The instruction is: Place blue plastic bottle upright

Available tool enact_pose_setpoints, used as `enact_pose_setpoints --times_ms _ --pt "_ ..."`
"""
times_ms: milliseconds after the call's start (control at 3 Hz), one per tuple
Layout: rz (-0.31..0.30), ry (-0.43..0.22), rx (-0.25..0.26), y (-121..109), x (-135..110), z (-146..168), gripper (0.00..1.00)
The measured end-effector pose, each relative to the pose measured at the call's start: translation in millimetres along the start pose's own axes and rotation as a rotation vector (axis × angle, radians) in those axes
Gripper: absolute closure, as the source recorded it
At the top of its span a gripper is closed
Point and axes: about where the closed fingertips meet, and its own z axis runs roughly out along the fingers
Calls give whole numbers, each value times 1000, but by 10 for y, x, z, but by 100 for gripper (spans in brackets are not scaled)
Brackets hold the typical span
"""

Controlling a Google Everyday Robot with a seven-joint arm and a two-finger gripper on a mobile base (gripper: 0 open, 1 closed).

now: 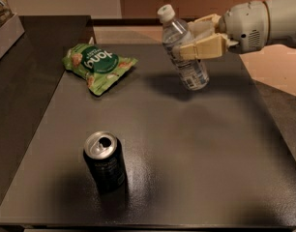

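Observation:
The blue plastic bottle (pixel 184 52) is a small clear bottle with a white cap and a white label. It is held in the air above the far right part of the dark table (pixel 186 149), tilted with its cap up and to the left. My gripper (pixel 194 41) comes in from the right and is shut on the bottle's middle, its tan fingers (pixel 206 47) clamped on both sides. The bottle's base hangs just above the tabletop.
A green snack bag (pixel 96 65) lies at the far left of the table. An open black drink can (pixel 105 162) stands upright near the front left. A darker counter (pixel 27 76) adjoins on the left.

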Motion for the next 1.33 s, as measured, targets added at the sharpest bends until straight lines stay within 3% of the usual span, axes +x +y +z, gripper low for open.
enact_pose_setpoints --times_ms 667,1333 --pt "103 -171 31 -166 82 -75 100" --pt "119 -265 21 -226 275 -98 100"
